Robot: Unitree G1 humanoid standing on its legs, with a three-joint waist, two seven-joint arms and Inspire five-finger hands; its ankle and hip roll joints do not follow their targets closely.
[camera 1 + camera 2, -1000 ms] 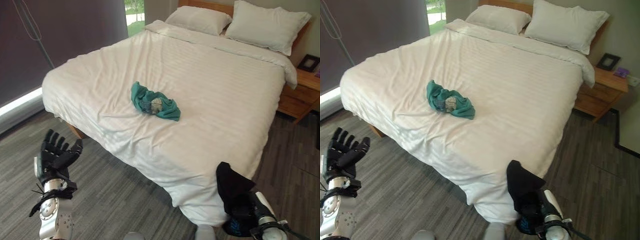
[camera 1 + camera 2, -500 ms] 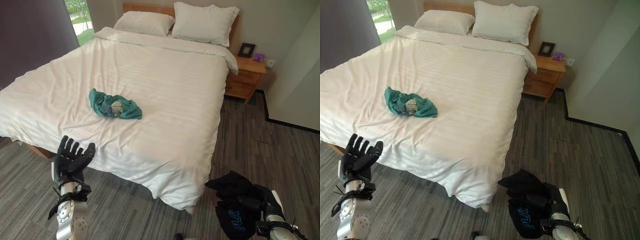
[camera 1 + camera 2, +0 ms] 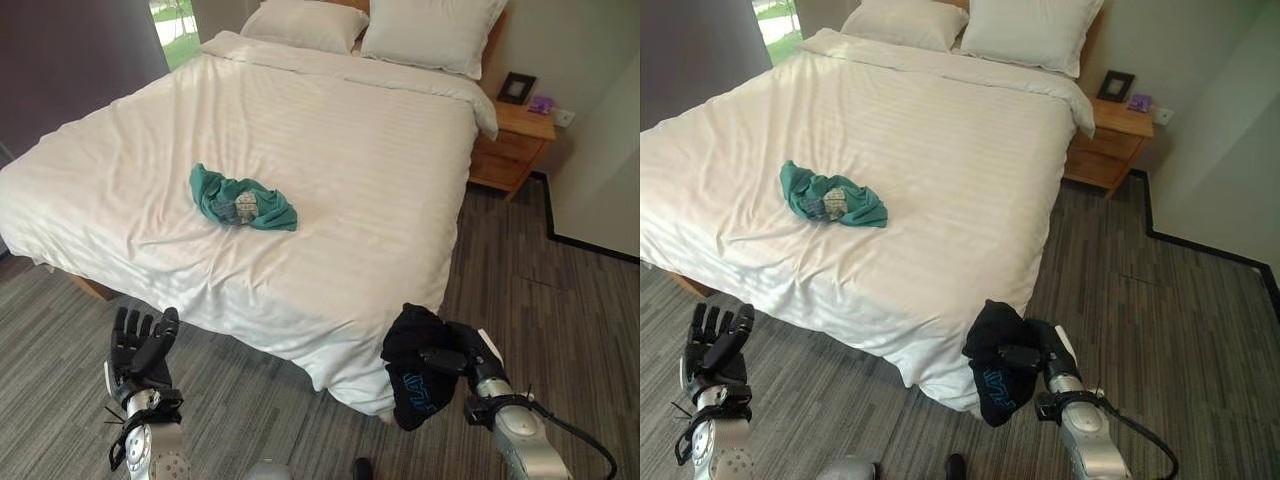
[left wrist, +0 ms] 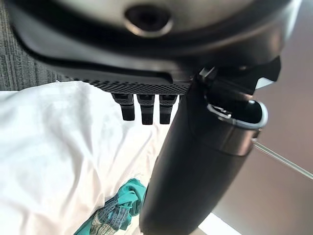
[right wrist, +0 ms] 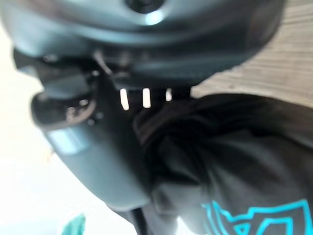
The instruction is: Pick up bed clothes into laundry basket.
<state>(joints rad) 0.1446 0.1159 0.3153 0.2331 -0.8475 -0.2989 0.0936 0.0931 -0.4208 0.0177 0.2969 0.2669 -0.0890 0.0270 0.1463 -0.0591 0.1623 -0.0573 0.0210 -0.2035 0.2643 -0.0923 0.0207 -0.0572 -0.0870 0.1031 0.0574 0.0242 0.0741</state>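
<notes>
A black garment with blue print (image 3: 415, 368) hangs bunched from my right hand (image 3: 462, 358), which is shut on it near the bed's foot corner, above the floor. Close up, the black garment (image 5: 234, 166) is wrapped against my right hand (image 5: 93, 137). A teal garment (image 3: 243, 203) lies crumpled in the middle of the white bed (image 3: 330, 150). The teal garment (image 4: 115, 213) also shows past my left hand (image 4: 195, 161). My left hand (image 3: 140, 350) is raised at the lower left over the floor, fingers straight, holding nothing.
Two pillows (image 3: 430, 30) rest at the head of the bed. A wooden nightstand (image 3: 512, 140) with a small picture frame (image 3: 516, 87) stands to the bed's right. Grey striped carpet (image 3: 560, 320) surrounds the bed, and a pale wall (image 3: 600, 150) rises at the right.
The camera has swung, shifting the whole scene. My right hand has lifted the black garment up off the floor and toward the bed's corner. My left hand sits lower in view.
</notes>
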